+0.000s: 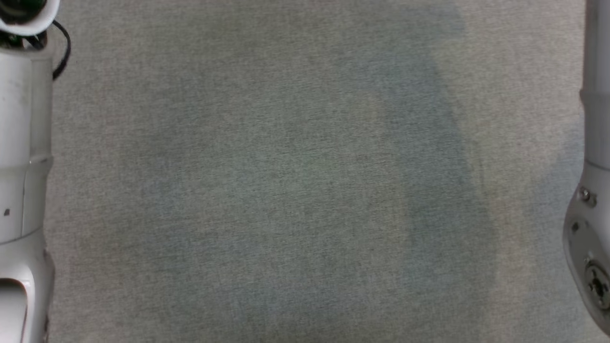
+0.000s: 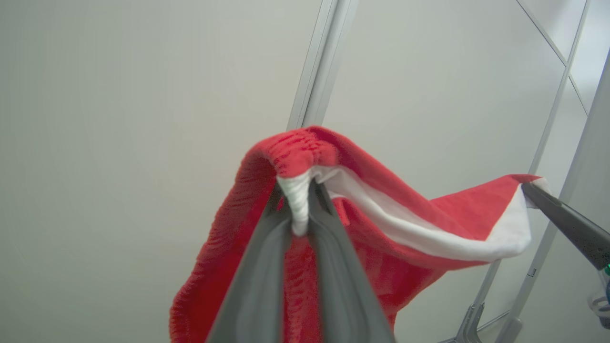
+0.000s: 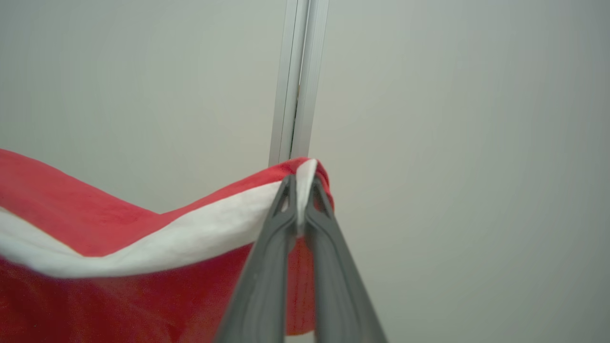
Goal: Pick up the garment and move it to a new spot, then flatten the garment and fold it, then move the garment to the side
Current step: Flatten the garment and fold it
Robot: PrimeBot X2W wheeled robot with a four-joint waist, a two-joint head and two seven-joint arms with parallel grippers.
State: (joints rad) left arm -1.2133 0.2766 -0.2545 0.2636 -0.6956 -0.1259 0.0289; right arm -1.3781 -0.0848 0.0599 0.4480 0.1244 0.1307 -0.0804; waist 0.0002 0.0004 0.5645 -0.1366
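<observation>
Where white trim [image 2: 419,233] bunches between its fingers, the left gripper [image 2: 299,197] clamps the red fleece garment [image 2: 228,247]. The right gripper [image 3: 300,190] pinches the same trim.

A grey, finely woven work surface [image 1: 267,190] lies flat in the head view, with a soft darker shadow [image 1: 443,205] across it.

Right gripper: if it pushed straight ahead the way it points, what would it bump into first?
The right gripper, jaws clamped on the red fleece garment with white trim, points at the pale aluminium post. That post would likely come first, though its distance is unclear.
</observation>
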